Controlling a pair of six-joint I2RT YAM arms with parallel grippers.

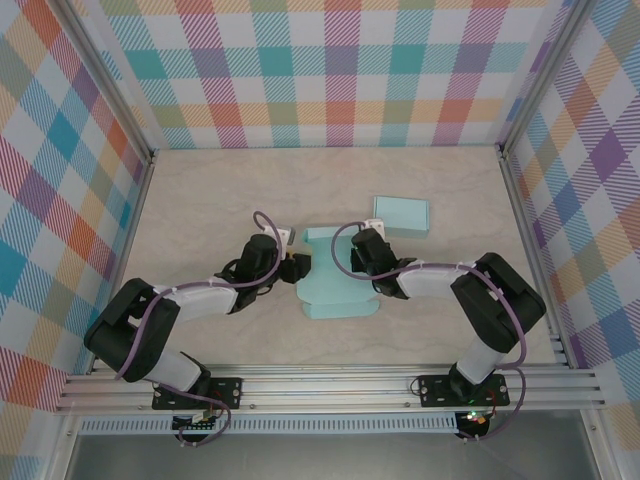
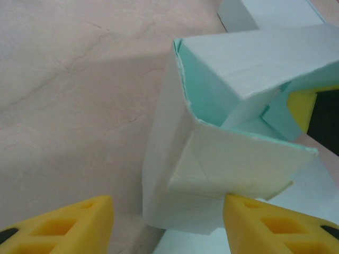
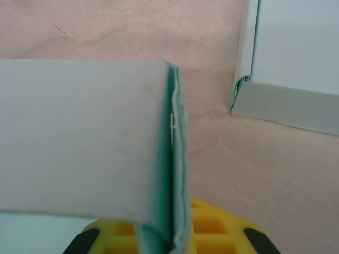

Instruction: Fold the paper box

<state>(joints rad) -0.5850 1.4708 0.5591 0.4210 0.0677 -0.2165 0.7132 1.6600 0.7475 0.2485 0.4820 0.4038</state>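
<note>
1. Mint-green paper box (image 1: 335, 275), partly folded, lies on the pale marbled table (image 1: 420, 340) at mid-table, between the two arms' wrists. In the top view its flat sheet spreads toward the near edge. Its far part is raised into walls.
2. In the left wrist view, that paper box (image 2: 233, 159) shows one upright corner. A white outer flap is folded across it, and the green inside opens behind.
3. In the right wrist view, a wall of the paper box (image 3: 79, 137) stands on edge. It is a doubled layer, white outside and green inside.
4. Two black arms with purple cables reach in from the near rail, the left arm (image 1: 170, 320) from the left and the right arm (image 1: 480, 300) from the right.
5. A second, finished mint-green rectangular box (image 1: 400, 215) sits farther back and to the right, close to the sheet, though whether they touch cannot be told. Its corner shows in the right wrist view (image 3: 291, 69).
6. The left gripper (image 1: 292, 268) is at the sheet's left side. Its yellow fingers stand apart on either side of the folded corner (image 2: 167, 209). The right-hand finger touches the flap's lower edge, and the other is clear of the paper.
7. The right gripper (image 1: 358, 262) is at the raised right wall. Its yellow fingers are pressed together on the doubled wall's bottom edge (image 3: 180, 233).
</note>
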